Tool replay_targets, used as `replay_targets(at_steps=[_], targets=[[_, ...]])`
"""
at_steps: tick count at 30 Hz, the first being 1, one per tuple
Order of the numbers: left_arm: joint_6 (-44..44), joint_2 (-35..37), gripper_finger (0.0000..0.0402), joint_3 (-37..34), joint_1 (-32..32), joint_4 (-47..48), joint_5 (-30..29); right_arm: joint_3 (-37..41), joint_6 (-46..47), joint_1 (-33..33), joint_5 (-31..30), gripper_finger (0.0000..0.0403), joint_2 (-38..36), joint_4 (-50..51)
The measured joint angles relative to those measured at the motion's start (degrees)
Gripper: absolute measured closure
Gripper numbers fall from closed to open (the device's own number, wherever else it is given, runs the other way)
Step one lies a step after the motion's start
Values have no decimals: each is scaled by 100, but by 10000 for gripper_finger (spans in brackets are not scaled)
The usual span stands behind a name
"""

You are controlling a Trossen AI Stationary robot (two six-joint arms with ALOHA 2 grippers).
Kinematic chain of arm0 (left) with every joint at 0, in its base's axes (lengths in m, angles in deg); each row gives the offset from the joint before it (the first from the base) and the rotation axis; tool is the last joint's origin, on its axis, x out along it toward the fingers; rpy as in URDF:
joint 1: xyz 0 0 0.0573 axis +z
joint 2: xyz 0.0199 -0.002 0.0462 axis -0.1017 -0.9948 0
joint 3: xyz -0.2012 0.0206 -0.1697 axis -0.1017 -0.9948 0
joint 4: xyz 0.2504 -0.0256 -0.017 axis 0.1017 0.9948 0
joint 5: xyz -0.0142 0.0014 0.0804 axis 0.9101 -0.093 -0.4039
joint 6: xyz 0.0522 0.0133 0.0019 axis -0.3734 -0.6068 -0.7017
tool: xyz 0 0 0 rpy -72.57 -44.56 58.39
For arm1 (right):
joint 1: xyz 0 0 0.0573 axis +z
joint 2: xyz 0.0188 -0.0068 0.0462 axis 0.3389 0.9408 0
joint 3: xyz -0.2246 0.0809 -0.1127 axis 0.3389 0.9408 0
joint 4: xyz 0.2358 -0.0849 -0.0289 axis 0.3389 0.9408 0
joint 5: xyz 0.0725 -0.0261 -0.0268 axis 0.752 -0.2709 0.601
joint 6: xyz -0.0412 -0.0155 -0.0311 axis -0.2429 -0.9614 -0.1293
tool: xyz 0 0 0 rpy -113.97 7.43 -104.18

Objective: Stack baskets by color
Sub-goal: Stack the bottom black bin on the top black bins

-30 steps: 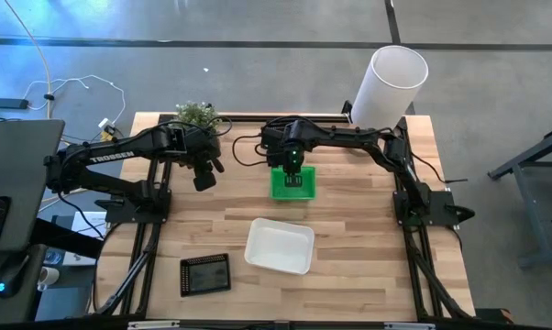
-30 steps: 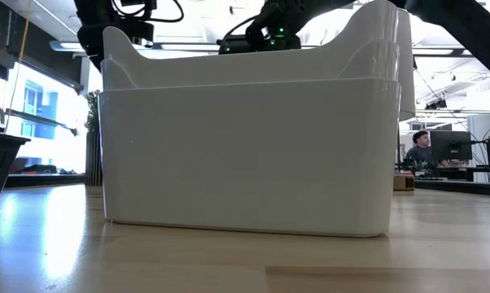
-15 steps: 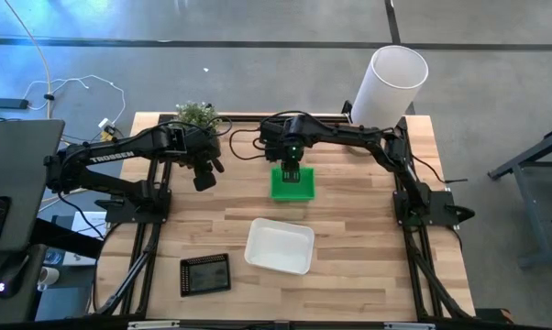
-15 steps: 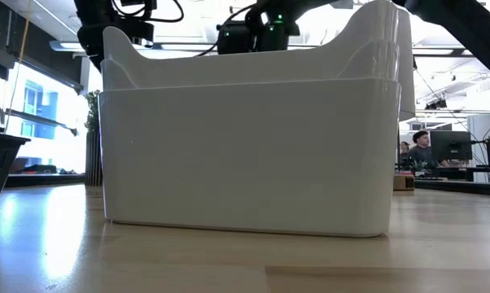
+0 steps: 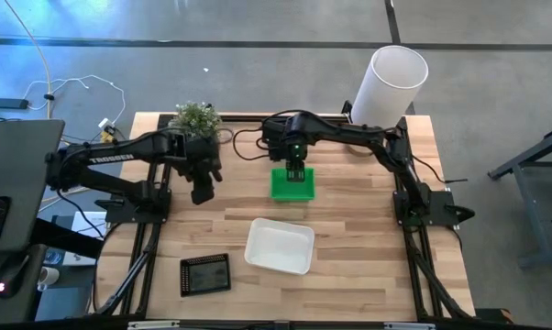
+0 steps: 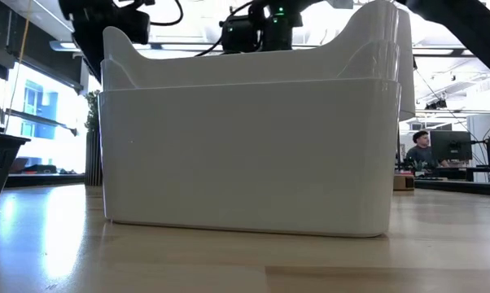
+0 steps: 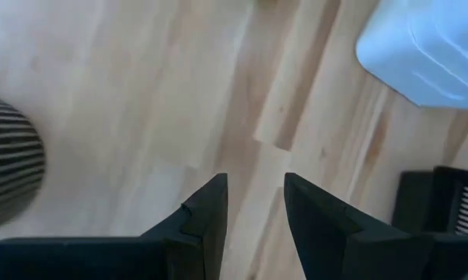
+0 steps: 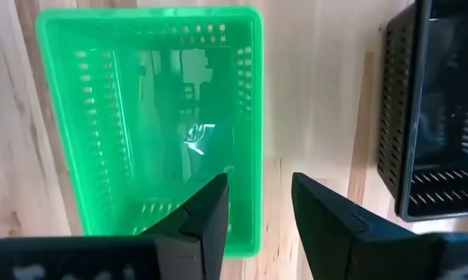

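Now the right tool, spread open, hangs over the green basket it apparently released; next comes the black basket.

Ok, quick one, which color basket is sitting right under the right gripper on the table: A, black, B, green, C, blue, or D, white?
B: in the high view the right gripper hangs over the green basket, and its wrist view looks straight down into that same slotted green basket, fingers apart and holding nothing.
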Motion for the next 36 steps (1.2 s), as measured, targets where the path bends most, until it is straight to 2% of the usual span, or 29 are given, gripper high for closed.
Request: replay_targets(at_steps=[8, 14, 17, 23, 36], targets=[[1053, -4, 286, -363, -1177, 49, -84, 7, 142, 0, -104, 275, -453, 152], [2003, -4, 287, -480, -2142, 42, -301, 7, 379, 0, -530, 275, -787, 188], [2481, -4, 287, -571, -2619, 11, -574, 7, 514, -2, -549, 275, -921, 186], [3236, -4, 287, -780, -3564, -136, -656, 9, 1021, 0, -545, 275, -1114, 178], [4580, -2, 287, -1076, -5205, -1073, -1051, 11, 1221, 0, -520, 275, -1135, 236]])
